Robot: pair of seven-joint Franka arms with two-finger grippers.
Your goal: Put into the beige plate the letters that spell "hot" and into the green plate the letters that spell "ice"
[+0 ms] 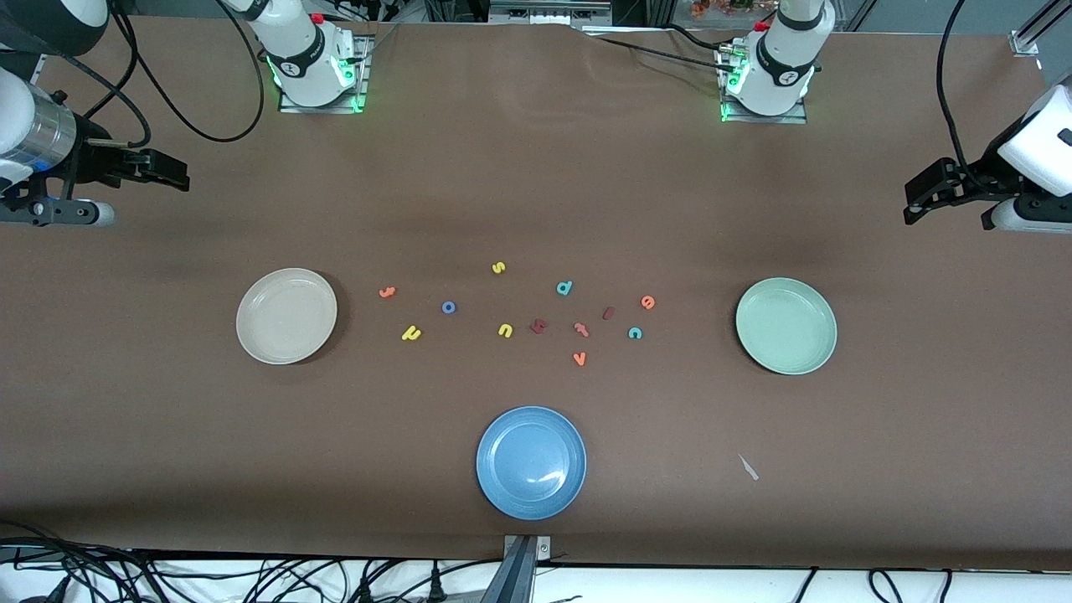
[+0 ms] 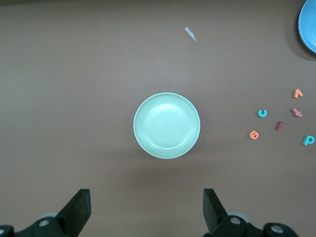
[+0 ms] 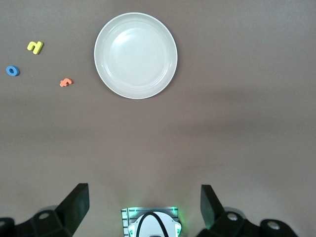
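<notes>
**Both sets of fingers spread wide, nothing sorted yet**

My left fingers stand wide apart and empty, up in the air at the left arm's end of the worktop; my right fingers are just as wide and empty at the right arm's end. Neither touches anything.

Outward from the left: the green plate lies bare, and near it, toward the middle, sit the orange e, the dark red i and the teal c. Outward from the right: the beige plate, also bare, with the orange t, the yellow h and the blue o just past it.

I judge the first pick is due. The letters are tiny and flat, so I should come straight down and pinch across a narrow stroke. (The teal d and reddish t are decoys, as is the blue plate.) Each arm can work its own end.
</notes>
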